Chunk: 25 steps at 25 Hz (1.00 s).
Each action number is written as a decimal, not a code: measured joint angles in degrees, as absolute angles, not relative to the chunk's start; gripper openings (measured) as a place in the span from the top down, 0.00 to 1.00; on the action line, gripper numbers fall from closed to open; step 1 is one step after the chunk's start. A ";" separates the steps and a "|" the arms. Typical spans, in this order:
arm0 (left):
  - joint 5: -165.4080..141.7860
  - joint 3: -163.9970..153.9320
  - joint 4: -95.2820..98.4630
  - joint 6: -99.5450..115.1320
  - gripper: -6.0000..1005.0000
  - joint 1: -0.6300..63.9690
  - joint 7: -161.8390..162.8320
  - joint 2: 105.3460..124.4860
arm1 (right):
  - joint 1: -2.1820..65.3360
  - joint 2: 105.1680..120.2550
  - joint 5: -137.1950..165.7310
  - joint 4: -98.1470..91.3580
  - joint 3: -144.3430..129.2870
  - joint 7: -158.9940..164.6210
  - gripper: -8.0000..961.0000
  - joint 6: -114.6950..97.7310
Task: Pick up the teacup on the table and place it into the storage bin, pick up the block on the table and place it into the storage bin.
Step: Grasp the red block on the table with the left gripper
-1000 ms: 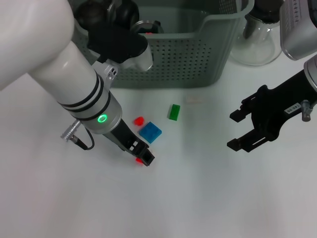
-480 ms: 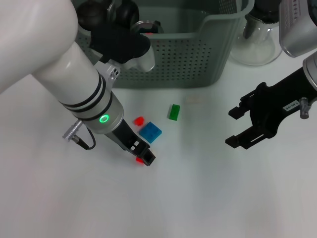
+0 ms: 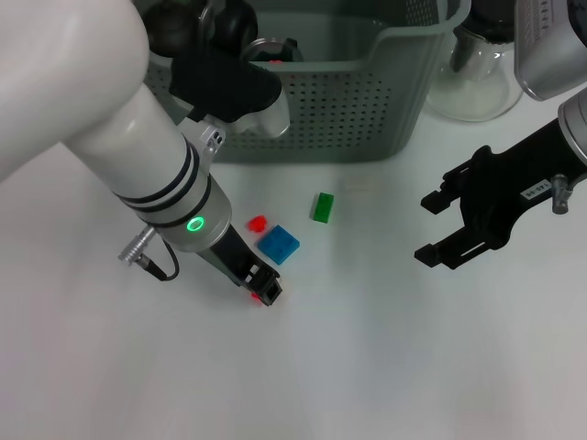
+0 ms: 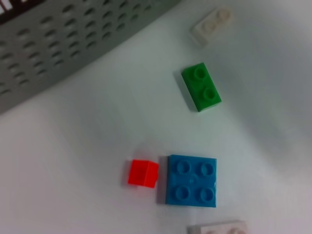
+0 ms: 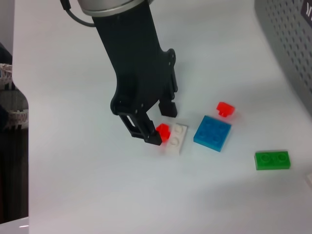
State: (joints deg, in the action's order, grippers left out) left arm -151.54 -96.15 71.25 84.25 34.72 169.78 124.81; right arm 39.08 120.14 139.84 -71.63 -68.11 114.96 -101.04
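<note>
Presently the storage bin [image 3: 367,92] fills the upper centre of the head view, handle dip toward the table. Left gripper [image 5: 157,124] stands low at centre-left, fingers parted around a small red block [image 5: 162,130] beside a white block [image 5: 176,138], seemingly set to close. Right gripper [image 3: 438,227] hangs open and empty at right. Blue block [image 3: 278,244], green block [image 3: 322,207] and second red piece [image 3: 258,223] lie nearby, crowding the pick. Teacup: not identifiable.

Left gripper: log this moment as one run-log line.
left gripper: down at table, open, fingers astride red block beside white plate | right gripper: open, idle above table | bin: behind blocks
</note>
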 joint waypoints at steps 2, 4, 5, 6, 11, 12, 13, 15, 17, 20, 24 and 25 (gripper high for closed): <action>-151.62 -96.64 71.21 84.17 0.46 34.74 169.90 124.81 | 39.07 120.14 139.84 -71.63 -68.11 114.96 0.21 -100.92; -151.64 -96.95 71.15 84.08 0.48 34.89 170.04 124.81 | 39.06 120.14 139.85 -71.63 -68.11 114.96 0.21 -100.85; -151.65 -97.10 71.03 84.03 0.50 35.00 170.09 124.81 | 39.06 120.14 139.85 -71.63 -68.11 114.96 0.21 -100.85; -151.65 -97.11 70.92 83.93 0.51 35.07 170.12 124.81 | 39.05 120.15 139.84 -71.64 -68.11 114.96 0.21 -100.85; -151.60 -97.12 70.74 83.75 0.58 35.11 170.14 124.81 | 39.12 120.15 139.82 -71.83 -68.06 115.03 0.21 -100.85; -151.62 -97.12 70.72 83.75 0.58 35.12 170.15 124.81 | 39.14 120.15 139.82 -71.89 -68.06 115.03 0.21 -100.85; -151.65 -97.12 70.69 83.75 0.58 35.12 170.15 124.81 | 39.18 120.15 139.82 -71.92 -68.06 115.04 0.21 -100.85; -151.65 -97.12 70.66 83.75 0.58 35.13 170.15 124.81 | 39.30 120.15 139.82 -71.92 -68.08 115.05 0.21 -100.86; -151.65 -97.12 70.65 83.75 0.58 35.15 170.16 124.81 | 39.35 120.15 139.82 -71.88 -68.09 115.05 0.21 -100.82; -151.64 -97.12 70.62 83.66 0.58 35.15 170.16 124.81 | 39.48 120.14 139.83 -71.72 -68.11 115.05 0.21 -100.62; -151.56 -97.13 70.58 83.57 0.58 35.16 169.91 124.81 | 39.56 120.15 139.86 -71.67 -68.12 115.05 0.21 -100.37; -151.56 -97.15 70.58 83.57 0.58 35.16 169.82 124.81 | 39.56 120.15 139.86 -71.66 -68.11 115.05 0.21 -100.35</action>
State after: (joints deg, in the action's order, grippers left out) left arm -151.56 -97.15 70.58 83.57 35.16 169.82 124.81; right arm 39.56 120.15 139.86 -71.66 -68.11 115.05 -100.35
